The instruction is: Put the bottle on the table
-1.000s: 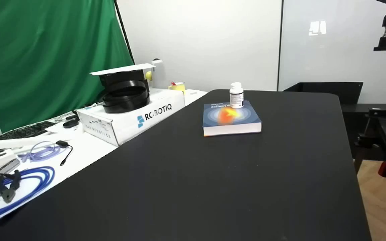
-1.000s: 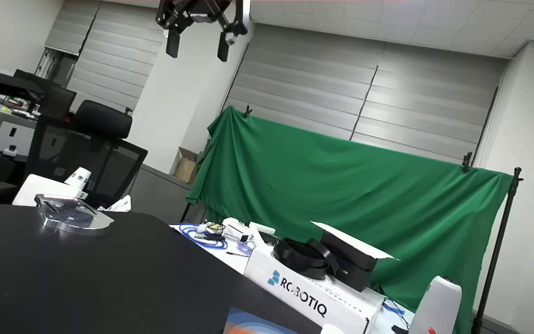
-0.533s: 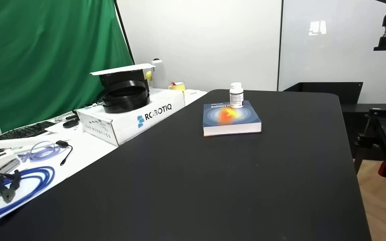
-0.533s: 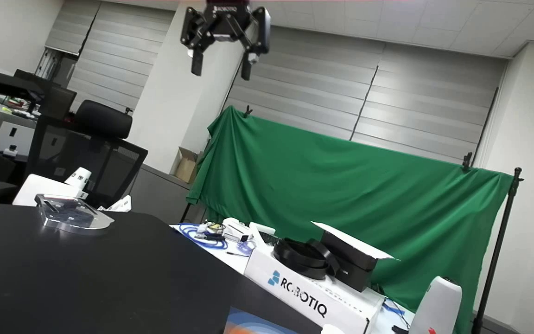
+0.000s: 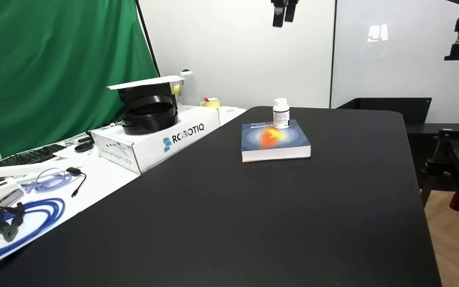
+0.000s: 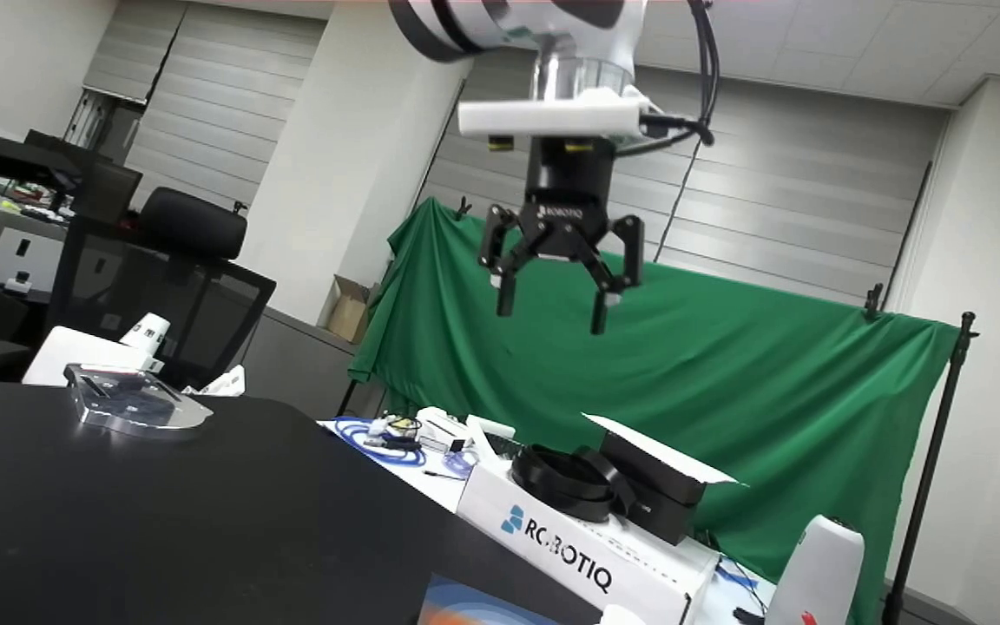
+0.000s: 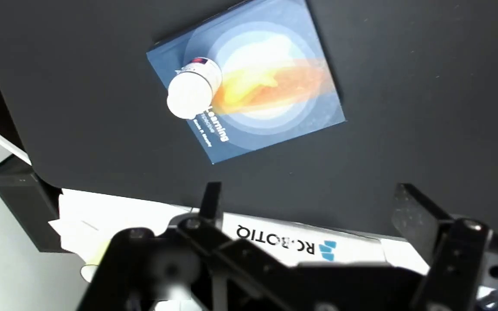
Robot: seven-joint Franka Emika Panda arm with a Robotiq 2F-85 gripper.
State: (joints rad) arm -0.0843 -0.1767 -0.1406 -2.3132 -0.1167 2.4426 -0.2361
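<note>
1. The fingers (image 6: 506,297) stand spread apart, pointing down, well above the level of the tabletop (image 5: 293,219).
2. The white bottle (image 5: 281,114) stands upright on the blue book (image 5: 269,138), lower than the fingers and apart from them.
3. The book lies flat on the tabletop, lower than the fingers.
4. A white Robotiq box (image 5: 175,139) sits beside the tabletop, below the fingers' level.

There's one claw (image 6: 552,322), one bottle (image 5: 281,114), one book (image 5: 276,141).

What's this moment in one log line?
white bottle: upright on book | book: flat on black table | jaws: open, empty, apart from bottle | placing: not yet done
</note>
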